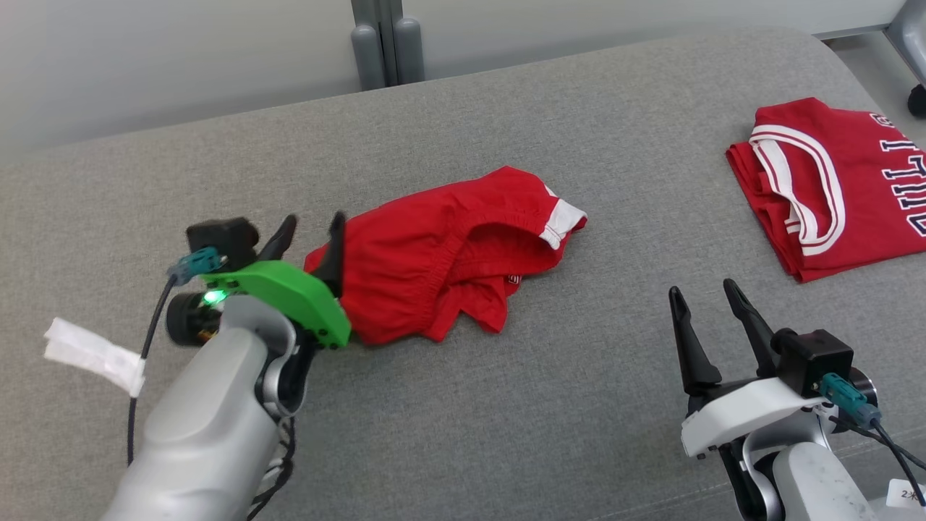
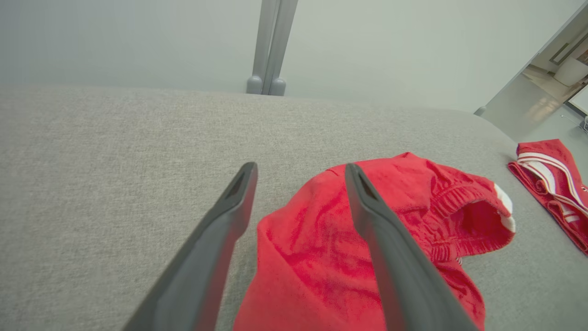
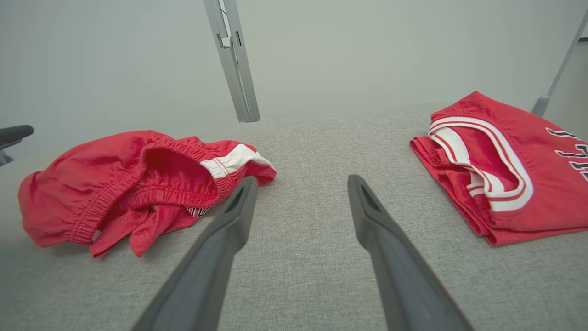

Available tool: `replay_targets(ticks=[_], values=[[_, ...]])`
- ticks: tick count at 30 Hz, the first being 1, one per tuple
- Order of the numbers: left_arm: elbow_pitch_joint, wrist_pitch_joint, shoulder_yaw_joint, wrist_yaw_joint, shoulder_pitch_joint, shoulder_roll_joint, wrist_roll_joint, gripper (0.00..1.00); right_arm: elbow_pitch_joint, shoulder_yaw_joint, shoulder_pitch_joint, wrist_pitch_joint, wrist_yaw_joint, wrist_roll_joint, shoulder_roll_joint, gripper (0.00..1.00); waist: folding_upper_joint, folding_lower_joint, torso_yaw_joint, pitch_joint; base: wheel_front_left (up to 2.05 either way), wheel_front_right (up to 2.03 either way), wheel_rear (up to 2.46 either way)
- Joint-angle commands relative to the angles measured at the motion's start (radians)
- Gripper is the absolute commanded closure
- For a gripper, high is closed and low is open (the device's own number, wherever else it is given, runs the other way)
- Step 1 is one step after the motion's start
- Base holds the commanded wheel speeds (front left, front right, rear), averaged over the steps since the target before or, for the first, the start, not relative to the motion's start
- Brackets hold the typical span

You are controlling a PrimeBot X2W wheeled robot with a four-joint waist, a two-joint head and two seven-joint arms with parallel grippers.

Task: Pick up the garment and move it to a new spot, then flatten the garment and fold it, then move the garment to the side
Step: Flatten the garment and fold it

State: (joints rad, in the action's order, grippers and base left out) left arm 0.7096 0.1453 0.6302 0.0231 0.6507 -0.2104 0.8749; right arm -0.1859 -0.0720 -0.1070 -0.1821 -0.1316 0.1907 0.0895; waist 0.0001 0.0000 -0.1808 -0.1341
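Crumpled red fabric shorts [image 1: 434,260] run left to right; your left gripper [image 1: 313,217], spread and empty, sits at their left end; right gripper [image 1: 702,286], also spread, well apart.

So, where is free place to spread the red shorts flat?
Free: the grey surface between shorts and folded jersey, ahead of the right gripper; also behind the shorts. Crowded: the shorts' left edge, at the left gripper.

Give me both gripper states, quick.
Left gripper: open, at the edge of the red shorts, gripping nothing.
Right gripper: open, empty.
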Motion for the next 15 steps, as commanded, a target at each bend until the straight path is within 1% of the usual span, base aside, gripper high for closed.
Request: replay_targets(ticks=[1, 4, 7, 9, 11, 15], values=[[-0.031, 0.004, 0.016, -0.026, 0.02, 0.018, -0.005, 0.0, 0.004, -0.001, -0.006, -0.003, 0.002, -0.001, 0.001, 0.0, -0.0001, 0.0, 0.0, 0.001, 0.0, 0.0, 0.0], [-0.094, -0.033, 0.043, -0.068, 0.031, 0.052, 0.013, 0.0, 0.003, -0.005, -0.007, -0.005, 0.002, 0.001, 0.003, 0.0, -0.0001, 0.0, -0.015, -0.004, 0.0, 0.0, 0.0], [-0.128, -0.097, 0.076, -0.088, 0.028, 0.086, 0.034, 0.0, 0.004, -0.006, -0.009, -0.007, 0.002, 0.0, 0.0, 0.0, -0.0001, 0.0, -0.041, -0.014, 0.0, 0.0, 0.0], [-0.126, -0.153, 0.102, -0.09, 0.02, 0.101, 0.045, 0.0, 0.005, -0.011, -0.016, -0.008, 0.002, -0.001, -0.004, 0.0, -0.0001, 0.0, -0.066, -0.024, 0.0, 0.0, 0.0], [-0.117, -0.199, 0.114, -0.079, 0.014, 0.118, 0.067, 0.0, 0.002, -0.021, -0.023, -0.013, 0.002, -0.002, -0.006, 0.0, -0.0001, 0.0, -0.098, -0.038, 0.0, 0.0, 0.0], [-0.086, -0.231, 0.122, -0.061, 0.025, 0.136, 0.093, 0.0, -0.001, -0.042, -0.031, -0.024, 0.002, -0.004, -0.01, 0.0, -0.0001, 0.0, -0.155, -0.066, 0.0, 0.0, 0.0]])
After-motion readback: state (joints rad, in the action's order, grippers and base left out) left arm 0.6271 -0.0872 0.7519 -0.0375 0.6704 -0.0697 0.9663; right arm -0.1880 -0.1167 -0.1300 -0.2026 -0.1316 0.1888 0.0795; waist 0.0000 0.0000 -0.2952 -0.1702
